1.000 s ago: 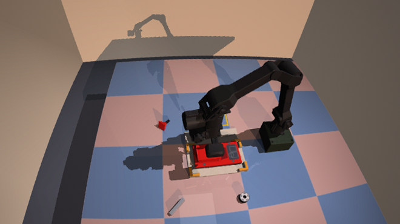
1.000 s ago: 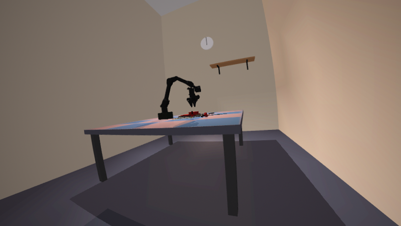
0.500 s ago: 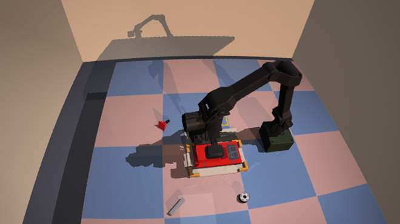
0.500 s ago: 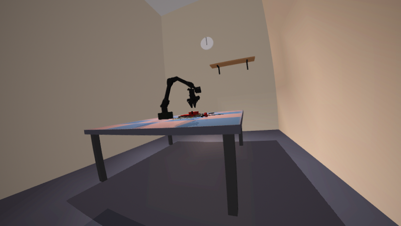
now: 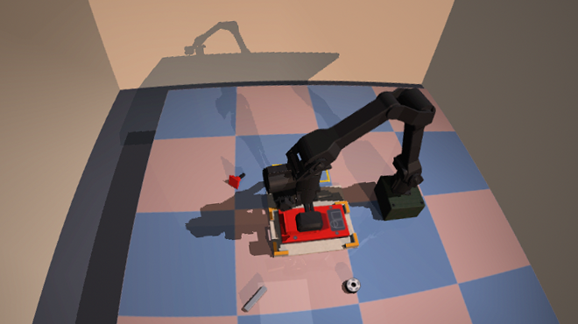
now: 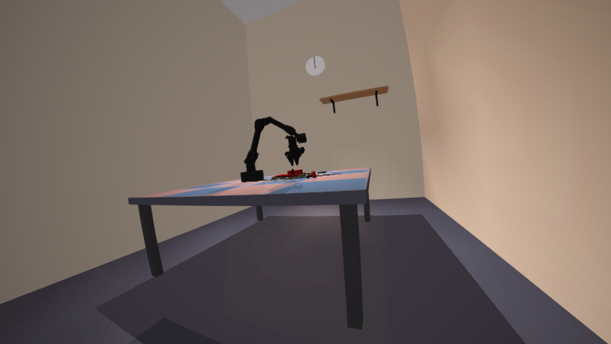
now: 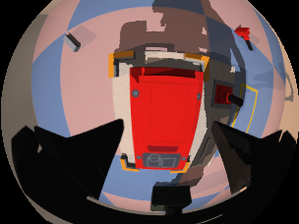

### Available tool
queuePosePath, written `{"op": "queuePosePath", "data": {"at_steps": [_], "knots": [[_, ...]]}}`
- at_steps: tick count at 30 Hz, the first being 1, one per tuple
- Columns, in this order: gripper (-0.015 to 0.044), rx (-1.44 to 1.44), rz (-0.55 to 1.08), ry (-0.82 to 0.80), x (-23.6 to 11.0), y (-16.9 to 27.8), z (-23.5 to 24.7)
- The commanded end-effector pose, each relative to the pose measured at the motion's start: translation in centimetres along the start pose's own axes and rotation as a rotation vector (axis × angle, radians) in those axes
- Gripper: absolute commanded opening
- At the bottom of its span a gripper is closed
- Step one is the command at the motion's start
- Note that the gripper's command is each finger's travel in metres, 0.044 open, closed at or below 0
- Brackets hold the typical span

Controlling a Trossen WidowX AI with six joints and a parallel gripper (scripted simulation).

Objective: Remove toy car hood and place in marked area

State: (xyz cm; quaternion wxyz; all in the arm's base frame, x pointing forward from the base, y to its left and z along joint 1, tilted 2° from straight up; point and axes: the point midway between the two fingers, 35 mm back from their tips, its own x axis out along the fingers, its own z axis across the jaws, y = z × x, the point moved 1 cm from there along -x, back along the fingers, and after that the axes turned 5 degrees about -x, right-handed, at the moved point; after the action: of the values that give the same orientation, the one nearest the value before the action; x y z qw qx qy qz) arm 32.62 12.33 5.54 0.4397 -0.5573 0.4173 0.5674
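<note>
The toy car (image 5: pixel 313 246) (image 6: pixel 295 174) (image 7: pixel 121 103) sits mid-table, a pale body with orange corners. Its flat red hood (image 5: pixel 290 226) (image 7: pixel 164 103) lies on top. My gripper (image 5: pixel 307 214) (image 6: pixel 293 161) (image 7: pixel 171 126) is open wide and empty. It hangs straight above the hood, well clear of it, with one finger on each side of the car in the wrist view. The marked area is a thin yellow outline (image 5: pixel 328 175) (image 7: pixel 255 103) on the table just behind the car, partly hidden by my arm.
A small red part with a black pin (image 5: pixel 235 180) (image 7: pixel 244 31) lies behind and left of the car. A grey bar (image 5: pixel 254 298) (image 7: pixel 73 41) and a small wheel (image 5: pixel 349 286) lie in front. The arm's base (image 5: pixel 399 200) stands to the right.
</note>
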Motion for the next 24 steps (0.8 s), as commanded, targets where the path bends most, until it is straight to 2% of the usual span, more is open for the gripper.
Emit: {"op": "queuePosePath", "data": {"at_steps": [1, 24], "knots": [[0.0440, 0.006, 0.009, 0.004, 0.6, 0.2, -0.1], [0.0440, 0.006, 0.009, 0.004, 2.0, 0.3, 0.0]]}}
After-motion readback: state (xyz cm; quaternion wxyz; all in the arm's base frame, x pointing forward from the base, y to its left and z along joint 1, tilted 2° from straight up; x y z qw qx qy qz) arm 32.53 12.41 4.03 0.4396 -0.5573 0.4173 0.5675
